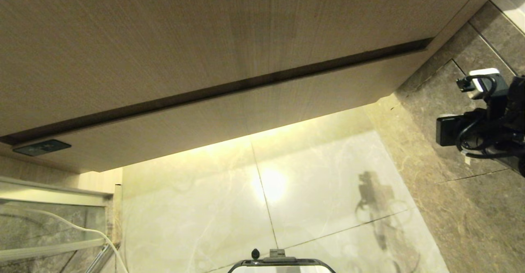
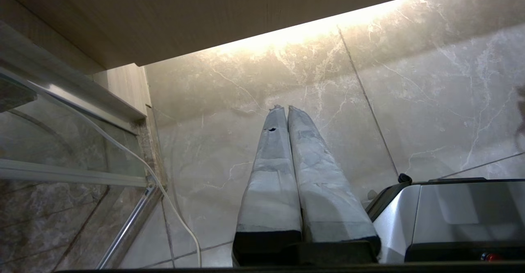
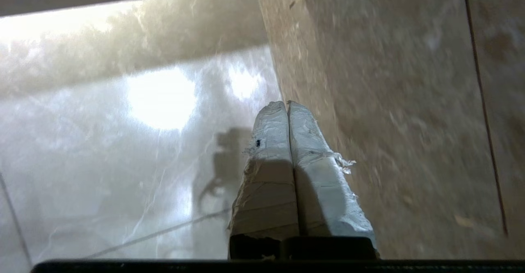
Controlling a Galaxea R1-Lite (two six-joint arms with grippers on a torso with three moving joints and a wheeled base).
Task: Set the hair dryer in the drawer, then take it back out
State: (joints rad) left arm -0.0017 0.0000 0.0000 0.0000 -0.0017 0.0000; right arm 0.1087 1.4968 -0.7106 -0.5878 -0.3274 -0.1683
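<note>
Tan wood-grain drawer (image 1: 246, 113) front, flush and closed beneath the vanity; hair dryer unseen.

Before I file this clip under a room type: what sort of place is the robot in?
Probably a bathroom. A tan wood-grain vanity front hangs above a glossy pale marble tile floor, lit from underneath. Brown stone wall tiles rise at the right, and a metal-framed glass panel, perhaps a shower door, stands at the left.

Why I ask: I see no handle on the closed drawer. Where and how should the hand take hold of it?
Probably at the dark groove along the drawer front's upper edge, the only recess on that flat panel. Come from above and hook down behind the lip. The right hand, now shut, must open first.
</note>
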